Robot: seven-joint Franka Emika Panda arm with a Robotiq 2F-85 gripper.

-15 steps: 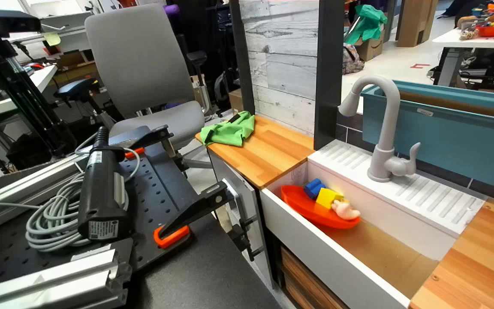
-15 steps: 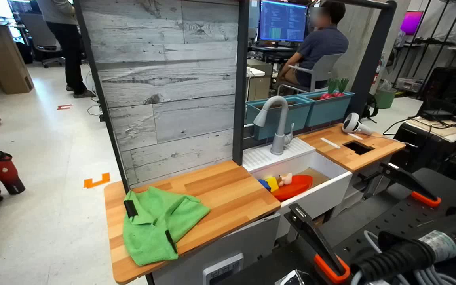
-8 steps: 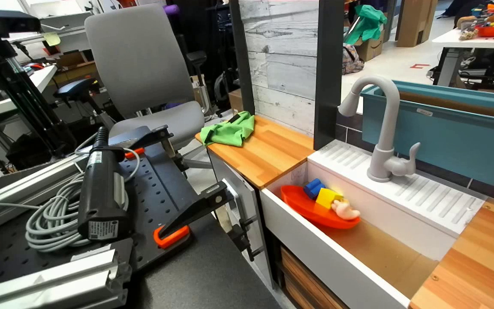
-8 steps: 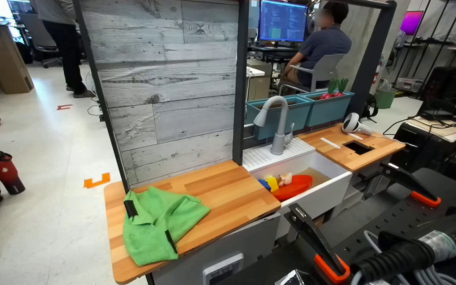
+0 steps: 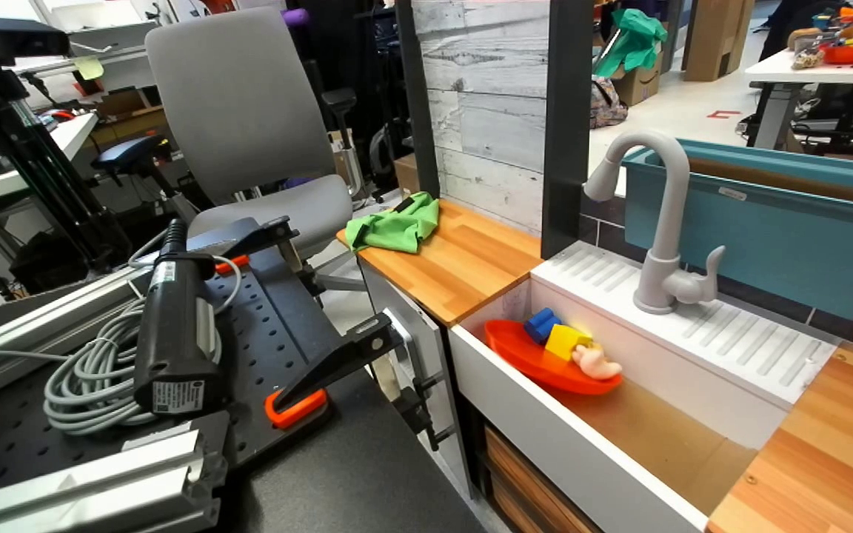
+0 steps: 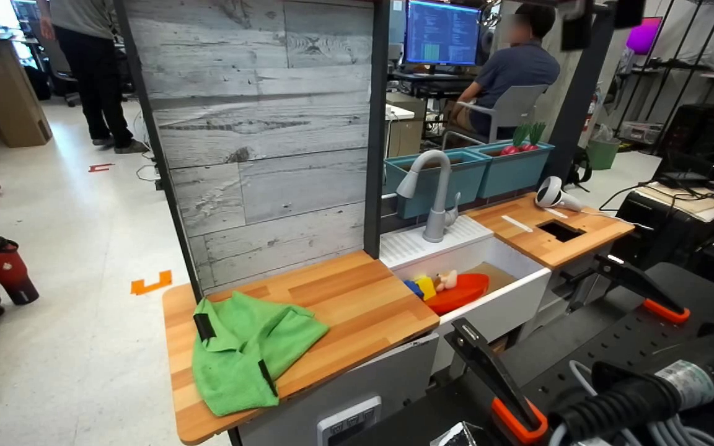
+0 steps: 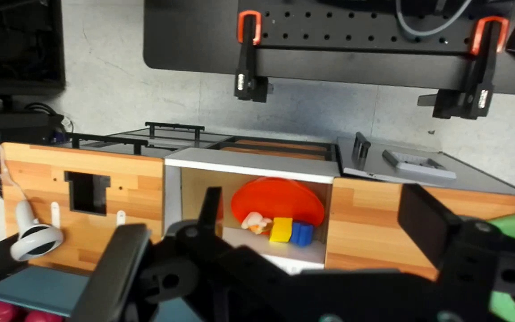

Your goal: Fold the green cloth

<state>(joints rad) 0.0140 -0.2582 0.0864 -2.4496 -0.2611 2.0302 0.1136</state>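
Observation:
The green cloth (image 6: 251, 353) lies crumpled, with folds and two black patches, on the left end of the wooden counter in an exterior view. It also shows in an exterior view (image 5: 397, 228), and partly at the right edge of the wrist view (image 7: 513, 223), where the gripper covers some of it. My gripper (image 7: 313, 194) is wide open with nothing between its fingers, high above the sink and counter. Its dark tips (image 6: 603, 25) show at the top right of an exterior view, well apart from the cloth.
A sink (image 5: 582, 459) holds a red dish (image 5: 537, 363) with blue, yellow and pale toys. A grey faucet (image 6: 437, 198), teal planters (image 6: 518, 170) and an upright wood panel (image 6: 258, 136) stand along the back. Clamps (image 6: 493, 378) grip the black table edge. A white controller (image 6: 555, 193) lies on the counter.
The gripper's tips have come into view at the top right of an exterior view. The cloth has not moved. The people in the background have shifted a little.

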